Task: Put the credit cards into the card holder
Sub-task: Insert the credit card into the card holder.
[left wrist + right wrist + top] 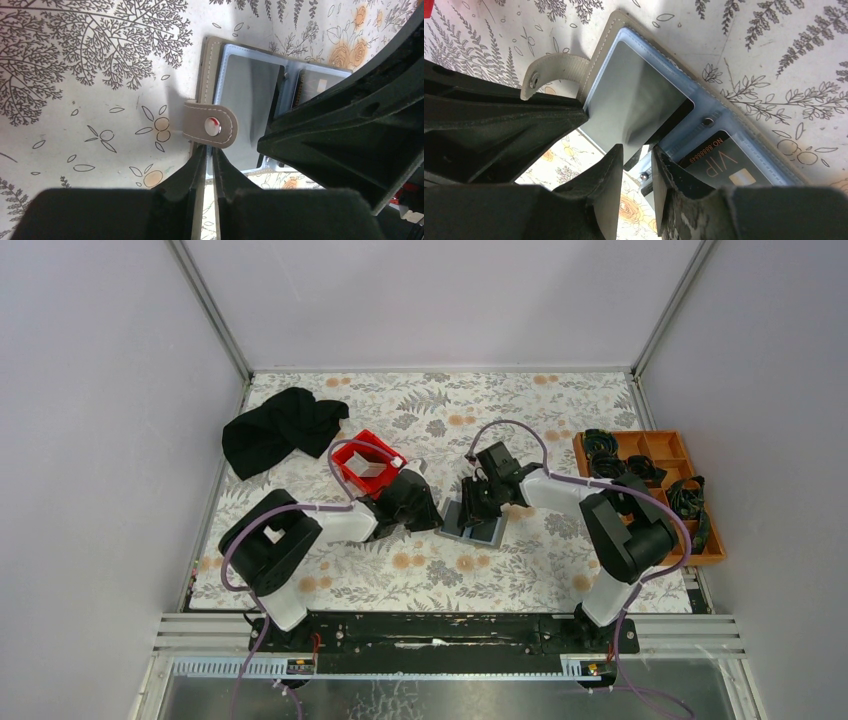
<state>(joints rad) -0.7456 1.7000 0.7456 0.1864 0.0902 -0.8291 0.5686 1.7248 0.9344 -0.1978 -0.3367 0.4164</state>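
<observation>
The flower-printed counter (pixel 420 580) carries a crumpled black cloth (pixel 280 430) at the far left, an orange tray (pixel 716 552) of dark odds and ends at the right edge, and a red bin (pixel 350 476) just behind the left arm. Both arms reach to the middle. The left tool (pixel 206 150) sits at the near edge of the card holder (pixel 212 65), its jaws showing only a thin slit, and I cannot tell if they pinch the cover or merely rest beside it. The right tool (pixel 636 150) has its jaws partly apart over the holder's inner pockets, and I cannot tell whether they bear on anything. The holder lies open and flat on the counter between the two tools, clear sleeves up. A silver-grey card (pixel 634 95) lies part-way into one sleeve, its near corner at the right tool's gap. A dark card (pixel 719 160) marked VIP is already seated in the next pocket. The snap tab (pixel 210 125) folds over beside the left fingertips. The risks, as I judge them: if the left tool is not pinning the holder, a push on the card would slide the whole wallet. The card's corner could also snag the sleeve mouth and buckle it, or the tab could flop into the way.
</observation>
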